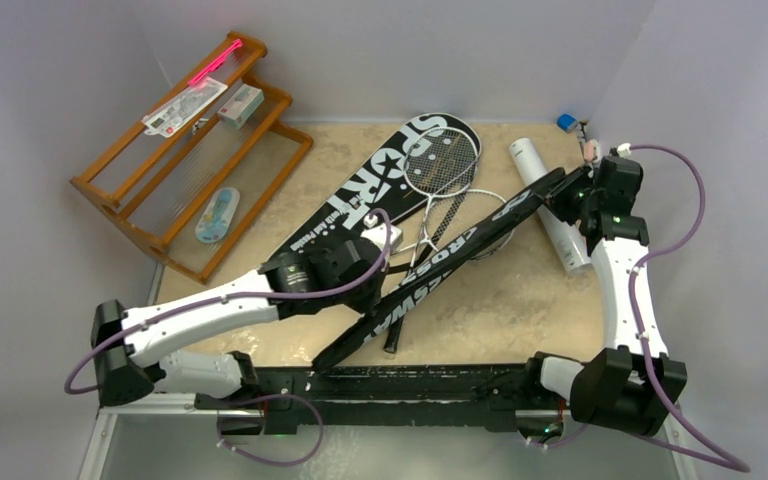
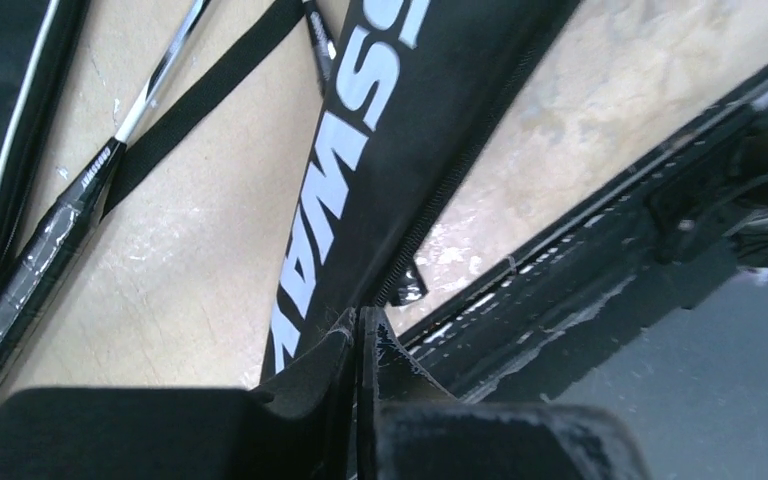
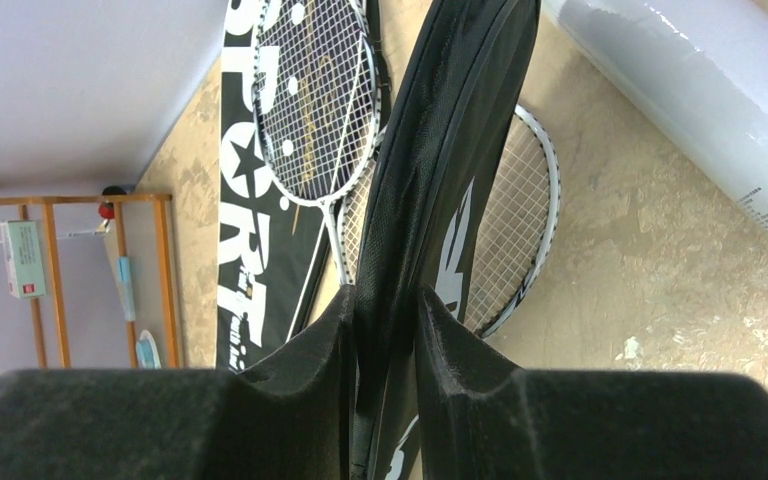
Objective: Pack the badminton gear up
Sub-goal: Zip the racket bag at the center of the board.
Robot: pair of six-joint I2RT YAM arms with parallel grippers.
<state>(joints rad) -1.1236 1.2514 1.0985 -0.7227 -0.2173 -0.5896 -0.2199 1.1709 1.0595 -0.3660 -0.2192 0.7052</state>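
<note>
The black CROSSWAY cover (image 1: 430,275) (image 2: 360,150) (image 3: 440,130) slants from back right to front left, raised at its right end. My right gripper (image 1: 560,190) (image 3: 385,292) is shut on its head end. My left gripper (image 1: 388,238) (image 2: 362,318) is shut on nothing, above the cover's lower part. The SPORT cover (image 1: 375,185) (image 3: 245,200) lies flat behind. Two rackets (image 1: 442,158) (image 3: 315,100) overlap, one head on the SPORT cover, the other (image 1: 460,205) (image 3: 515,220) under the raised cover. A long white tube (image 1: 545,195) (image 3: 700,90) lies at right.
An orange-brown wooden rack (image 1: 160,170) leans in the back left corner, holding small packets and a pink stick (image 1: 210,68). A small blue object (image 1: 566,122) sits in the back right corner. The black base rail (image 1: 410,385) runs along the near edge. Walls close in on three sides.
</note>
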